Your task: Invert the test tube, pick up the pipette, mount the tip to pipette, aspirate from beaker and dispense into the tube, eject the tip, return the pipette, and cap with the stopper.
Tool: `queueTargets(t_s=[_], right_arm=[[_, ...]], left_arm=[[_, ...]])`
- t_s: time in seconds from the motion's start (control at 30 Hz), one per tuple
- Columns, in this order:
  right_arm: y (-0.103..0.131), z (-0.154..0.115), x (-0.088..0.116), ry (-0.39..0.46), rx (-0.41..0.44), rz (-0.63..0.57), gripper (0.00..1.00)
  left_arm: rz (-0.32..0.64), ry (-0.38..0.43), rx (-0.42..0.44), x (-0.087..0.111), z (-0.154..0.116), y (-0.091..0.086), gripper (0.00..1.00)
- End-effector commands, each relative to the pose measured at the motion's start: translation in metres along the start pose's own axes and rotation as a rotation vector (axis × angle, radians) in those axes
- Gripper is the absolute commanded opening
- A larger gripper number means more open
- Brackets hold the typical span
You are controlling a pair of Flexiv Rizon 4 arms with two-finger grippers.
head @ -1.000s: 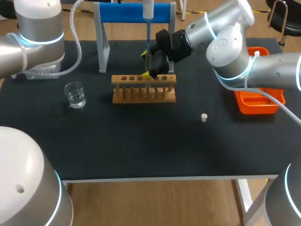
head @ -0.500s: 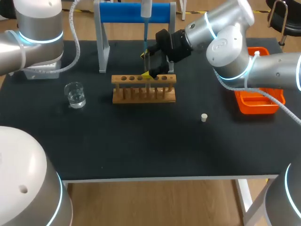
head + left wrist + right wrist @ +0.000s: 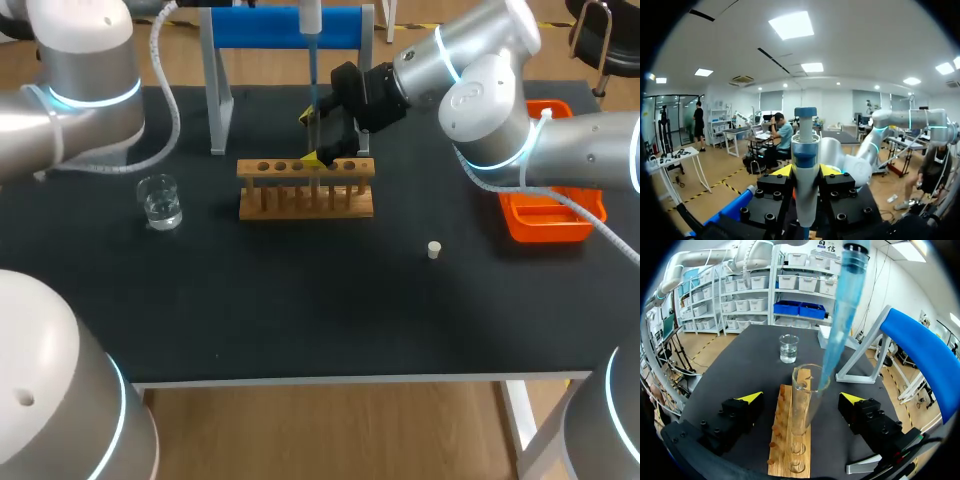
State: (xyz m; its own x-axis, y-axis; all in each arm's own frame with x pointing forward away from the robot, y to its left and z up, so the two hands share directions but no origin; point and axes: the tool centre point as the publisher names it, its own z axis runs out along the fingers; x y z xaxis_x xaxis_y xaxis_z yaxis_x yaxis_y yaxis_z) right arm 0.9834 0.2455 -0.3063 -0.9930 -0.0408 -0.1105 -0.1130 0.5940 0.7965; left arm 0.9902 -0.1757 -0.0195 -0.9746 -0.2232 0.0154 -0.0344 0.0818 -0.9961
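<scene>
Head view: the left arm is coming in from the left side. The pipette is hanging upright over the wooden rack, with its blue tip pointing down at the rack's right-middle holes. The left gripper itself is not showing here. The right gripper is sitting just behind the rack, at the tip's lower end. The beaker, with clear liquid in it, is standing left of the rack and apart from it. The white stopper is lying alone on the table, right of the rack. The blue stand behind the rack is carrying no pipette. An orange tray is sitting at the right edge.

Left wrist view: the left gripper is clamping the pipette body from both sides, jaws narrow.

Right wrist view: the test tube is standing mouth up in the rack, between the right gripper's fingers. Those are spread wide, clear of the glass on both sides, and gripping nothing. The tip's end is sitting just inside the tube's mouth. I cannot tell whether there is liquid in the tube.

Progress, judging: the tube is turned upright, the pipette is picked up and the tip is mounted. Aspirating is probably done and dispensing is the step in hand. Ejecting the tip, returning the pipette and capping are left.
</scene>
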Motion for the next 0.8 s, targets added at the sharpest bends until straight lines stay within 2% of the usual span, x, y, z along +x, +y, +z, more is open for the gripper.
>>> queueTargets(t_s=[0.03,0.27,0.53,0.8], right_arm=[[0.0004,-0.0007,0.0002,0.000,0.003,0.000,1.00],[0.0004,-0.0007,0.0002,0.000,0.003,0.000,1.00],[0.0004,-0.0007,0.0002,0.000,0.003,0.000,1.00],[0.0004,-0.0007,0.0002,0.000,0.003,0.000,1.00]], left_arm=[[-0.003,-0.004,0.063,0.0042,-0.0016,0.0044,0.00],[-0.024,0.041,0.065,0.0060,-0.0010,0.0045,0.00],[-0.026,0.084,-0.050,0.0091,0.0057,0.0052,0.00],[-0.008,0.070,-0.092,0.0090,0.0061,0.0054,0.00]])
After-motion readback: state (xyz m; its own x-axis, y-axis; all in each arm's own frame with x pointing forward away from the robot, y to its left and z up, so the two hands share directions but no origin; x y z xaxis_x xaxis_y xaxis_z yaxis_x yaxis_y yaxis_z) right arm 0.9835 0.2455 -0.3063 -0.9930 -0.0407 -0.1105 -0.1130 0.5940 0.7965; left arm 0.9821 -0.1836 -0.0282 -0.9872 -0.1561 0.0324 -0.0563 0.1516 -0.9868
